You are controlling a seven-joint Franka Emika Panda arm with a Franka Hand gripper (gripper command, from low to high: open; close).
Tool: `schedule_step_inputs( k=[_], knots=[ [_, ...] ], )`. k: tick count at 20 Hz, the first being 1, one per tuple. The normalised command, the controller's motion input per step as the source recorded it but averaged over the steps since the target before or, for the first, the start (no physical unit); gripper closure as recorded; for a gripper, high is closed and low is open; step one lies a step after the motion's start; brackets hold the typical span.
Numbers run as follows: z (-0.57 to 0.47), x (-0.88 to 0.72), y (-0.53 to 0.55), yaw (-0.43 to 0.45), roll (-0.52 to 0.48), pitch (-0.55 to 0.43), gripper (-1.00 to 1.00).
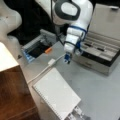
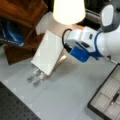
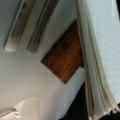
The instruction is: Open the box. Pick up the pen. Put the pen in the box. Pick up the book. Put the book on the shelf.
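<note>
The box (image 1: 100,58) stands open at the right of a front view, lid up, and the pen (image 1: 96,48) lies in its pale divided interior; the box (image 2: 106,100) and the pen (image 2: 115,97) also show at the bottom right in a front view. The white book (image 1: 56,96) leans on a silvery stand (image 2: 36,76). The gripper (image 1: 67,59) hangs over the table between box and book. In a front view the gripper (image 2: 67,48) sits close beside the book's (image 2: 47,52) upper right edge. The wrist view shows the book's page edges (image 3: 100,62) close on the right and the brown shelf (image 3: 66,57) behind.
The shelf (image 1: 12,97) with its cream top (image 1: 6,58) fills a front view's lower left. A small orange object (image 1: 48,50) lies by a dark open tray (image 1: 37,48). A white cable with a plug (image 1: 51,62) runs across the table toward the book.
</note>
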Motion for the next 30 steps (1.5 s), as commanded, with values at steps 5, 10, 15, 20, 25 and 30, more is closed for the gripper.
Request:
schedule_step_inputs(
  k=[5, 10, 15, 20, 25, 30],
  knots=[
    [-0.14, 0.14, -0.32, -0.048, -0.447, -0.040, -1.00],
    [-0.03, 0.17, -0.23, -0.066, -0.340, -0.071, -1.00],
    [-0.03, 0.10, 0.02, -0.119, -0.337, -0.097, -1.00],
    [-0.10, 0.05, 0.13, -0.152, -0.292, -0.096, -1.00],
    [-0.18, 0.05, 0.15, -0.125, -0.258, -0.127, -1.00],
    [-0.21, 0.06, 0.14, -0.090, -0.255, -0.133, -1.00]
  ],
)
